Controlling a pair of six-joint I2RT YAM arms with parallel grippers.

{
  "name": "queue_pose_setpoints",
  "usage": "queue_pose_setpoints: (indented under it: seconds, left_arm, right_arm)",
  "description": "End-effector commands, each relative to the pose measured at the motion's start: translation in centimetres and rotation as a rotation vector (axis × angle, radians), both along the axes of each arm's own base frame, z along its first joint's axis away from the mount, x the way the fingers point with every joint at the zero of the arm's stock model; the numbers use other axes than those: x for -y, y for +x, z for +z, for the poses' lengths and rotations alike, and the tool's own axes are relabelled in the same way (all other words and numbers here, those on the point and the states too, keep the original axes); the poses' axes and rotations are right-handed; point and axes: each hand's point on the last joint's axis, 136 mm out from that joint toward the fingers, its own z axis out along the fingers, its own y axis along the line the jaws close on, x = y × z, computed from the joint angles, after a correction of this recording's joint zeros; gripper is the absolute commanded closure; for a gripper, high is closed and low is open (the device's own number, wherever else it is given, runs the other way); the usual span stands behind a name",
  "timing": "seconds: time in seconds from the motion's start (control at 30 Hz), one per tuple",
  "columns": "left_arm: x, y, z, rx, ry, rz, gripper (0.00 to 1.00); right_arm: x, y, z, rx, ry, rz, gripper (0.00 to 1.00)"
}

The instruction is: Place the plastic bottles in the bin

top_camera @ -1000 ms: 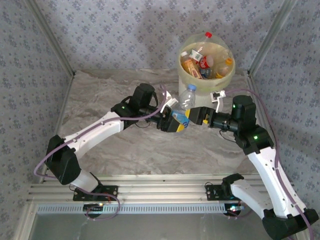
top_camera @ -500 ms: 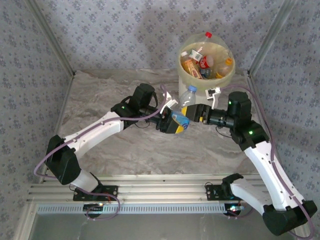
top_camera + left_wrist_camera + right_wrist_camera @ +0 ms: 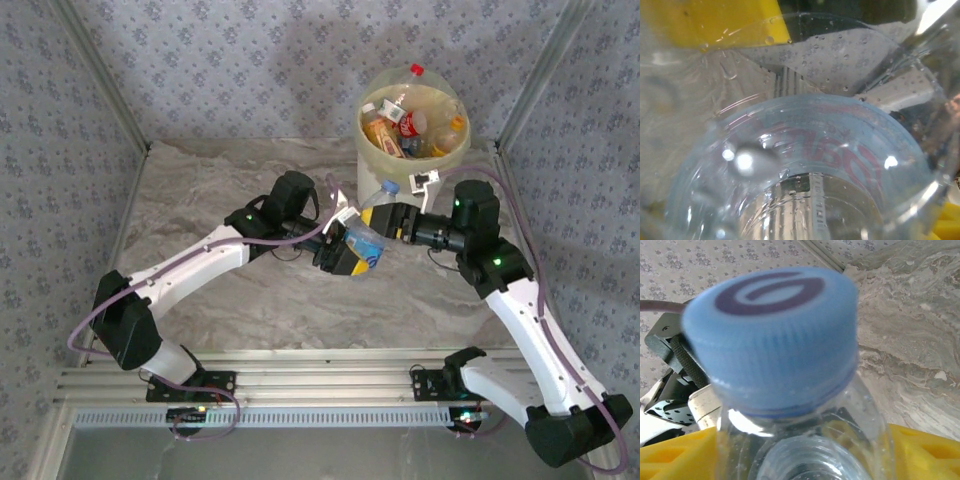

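- Bottle held just in front of bin, cap toward it. Left gripper clamped on its lower body.
- Right gripper: fingers flank the shoulder; can't tell if they press.
- Risk, my read: left lets go before right grips, so bottle drops short of bin; thin wall may buckle and slip.
- Cap: dark ring logo, no words. Red lettering through base, unreadable. Labels in bin too small.
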Motion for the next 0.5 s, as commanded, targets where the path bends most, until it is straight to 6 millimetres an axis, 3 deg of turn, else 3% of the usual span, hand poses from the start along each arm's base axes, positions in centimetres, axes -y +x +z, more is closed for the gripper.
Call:
queue_pose_setpoints:
  seconds: [0.0,0.17,0.33,0.47]
  left_arm:
    - [-0.2,-0.9,3.0,0.053,-0.064,-0.036,0.33]
    - [-0.2,-0.6,2.9,0.058,-0.059,-0.018,0.28]
    - [-0.6,0.2,3.5,0.118,-0.08,0.057,0.01]
    - [-1.4,1.1,4.6,0.193,-0.119,0.143,0.0]
  right_arm:
    - [-0.4,-0.1,0.8,0.034,0.015,0.012,0.26]
    - [-0.3,-0.2,0.7,0.034,0.009,0.005,0.34]
    - [0.1,-0.6,1.5,0.058,0.002,-0.012,0.37]
    - [0.6,-0.9,1.9,0.074,-0.019,-0.029,0.38]
